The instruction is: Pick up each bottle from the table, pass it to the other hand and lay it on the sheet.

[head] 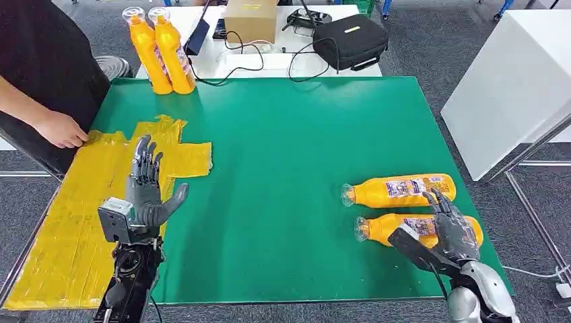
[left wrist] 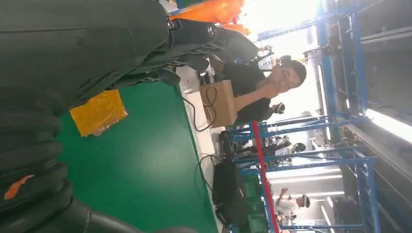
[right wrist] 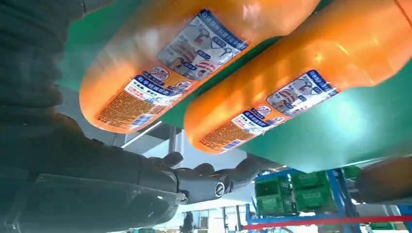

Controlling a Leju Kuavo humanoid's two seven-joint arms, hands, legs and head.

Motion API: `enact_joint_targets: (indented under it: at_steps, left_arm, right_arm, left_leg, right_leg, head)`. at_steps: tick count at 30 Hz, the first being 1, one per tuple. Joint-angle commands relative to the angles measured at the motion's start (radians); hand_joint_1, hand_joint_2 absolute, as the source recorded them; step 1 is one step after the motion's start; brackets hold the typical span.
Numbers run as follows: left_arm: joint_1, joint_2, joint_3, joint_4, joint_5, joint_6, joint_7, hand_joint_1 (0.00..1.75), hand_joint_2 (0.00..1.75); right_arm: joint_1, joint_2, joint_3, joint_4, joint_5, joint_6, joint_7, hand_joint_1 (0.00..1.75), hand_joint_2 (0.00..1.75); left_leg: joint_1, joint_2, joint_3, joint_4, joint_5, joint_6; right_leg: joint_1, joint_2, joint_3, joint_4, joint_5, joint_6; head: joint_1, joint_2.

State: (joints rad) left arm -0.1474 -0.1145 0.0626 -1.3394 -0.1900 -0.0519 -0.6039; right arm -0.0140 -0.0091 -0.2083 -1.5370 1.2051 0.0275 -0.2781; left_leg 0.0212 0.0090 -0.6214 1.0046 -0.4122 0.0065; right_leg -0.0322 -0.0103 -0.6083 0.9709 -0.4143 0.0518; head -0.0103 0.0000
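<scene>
Four orange bottles, one yellow sheet, two robot hands.

Two bottles lie on their sides on the green table: the farther lying bottle and the nearer lying bottle (the right hand hovers over this one). Two more stand upright side by side at the far edge, the left standing bottle and the right standing bottle. One sheet, with the left hand above it. Beyond the table: one cardboard box, one black case. One person's hand rests at the sheet's edge.
</scene>
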Motion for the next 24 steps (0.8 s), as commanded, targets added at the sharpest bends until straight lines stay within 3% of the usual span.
enact_joint_targets:
  at_steps: [1,24]
  left_arm:
    - [-0.046,-0.022,-0.024,0.072,-0.008,0.008,0.004,0.0,1.75]
    - [-0.097,-0.036,-0.028,0.098,-0.005,-0.005,0.022,0.0,1.75]
  right_arm:
    - [-0.031,0.064,-0.033,0.01,0.044,0.016,0.016,0.0,1.75]
    - [0.024,0.104,-0.074,-0.056,0.11,0.06,0.016,0.0,1.75]
  left_leg:
    - [0.0,-0.001,0.002,0.0,-0.001,0.001]
    - [0.001,-0.003,0.002,0.0,-0.001,0.001]
  right_leg:
    - [0.001,0.0,0.003,0.0,-0.001,-0.002]
    - [0.001,-0.002,0.003,0.0,-0.001,-0.003]
  head:
    - [0.0,0.0]
    - [0.0,0.0]
